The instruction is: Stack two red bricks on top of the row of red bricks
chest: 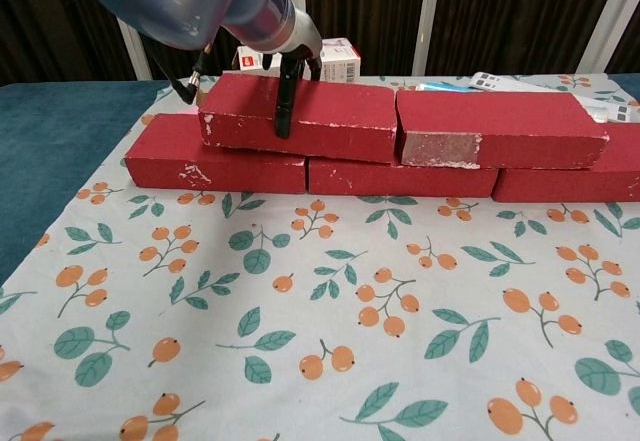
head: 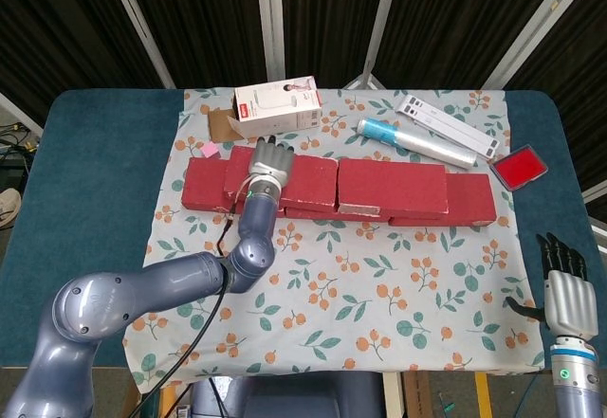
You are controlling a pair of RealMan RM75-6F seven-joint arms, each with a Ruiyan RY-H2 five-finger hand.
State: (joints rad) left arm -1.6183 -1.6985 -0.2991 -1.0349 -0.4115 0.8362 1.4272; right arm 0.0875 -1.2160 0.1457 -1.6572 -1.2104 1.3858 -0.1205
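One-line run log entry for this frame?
left hand grips upper-left brick | upper-right brick abuts it | both on bottom row | right hand idle, open

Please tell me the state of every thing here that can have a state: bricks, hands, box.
Left upper brick: on the row, gripped, touching the right one.
Right upper brick: resting on the row.
Left hand: holding the left brick.
Right hand: empty, fingers straight.
White box: lying flat.
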